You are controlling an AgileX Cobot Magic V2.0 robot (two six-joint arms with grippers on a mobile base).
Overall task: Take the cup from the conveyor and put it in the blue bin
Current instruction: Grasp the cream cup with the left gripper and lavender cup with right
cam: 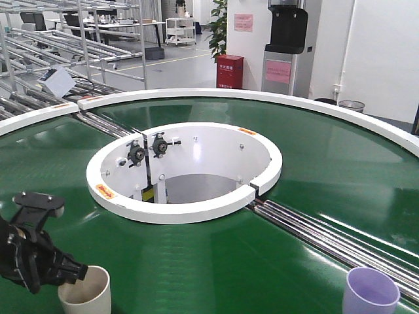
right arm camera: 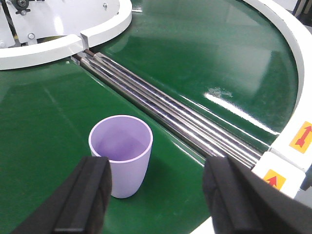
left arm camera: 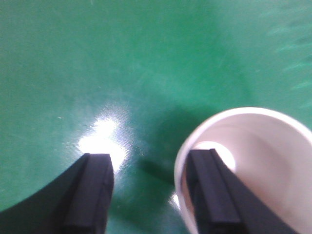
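A white cup (cam: 87,292) is seen upright on the green belt of the conveyor (cam: 314,163), on the near side of the white central well (cam: 196,154) and toward the belt's left part. The left gripper (left arm camera: 148,165) is held at this cup with its jaws spread wide. One finger (left arm camera: 207,190) is lowered inside the cup's mouth, close to the wall, and the other finger (left arm camera: 92,190) is kept outside, over bare belt. The cup wall is not pinched.

A purple cup (right arm camera: 122,156) is seen upright on the belt's right part, just beside the steel rollers (right arm camera: 175,117) and near the white outer rim (right arm camera: 287,151). The right gripper (right arm camera: 158,168) is held well away from it, high above the belt, jaws spread. The cup is placed nearer to one finger (right arm camera: 90,195) than to the other. That finger is not touching the cup. Both cups are seen empty.
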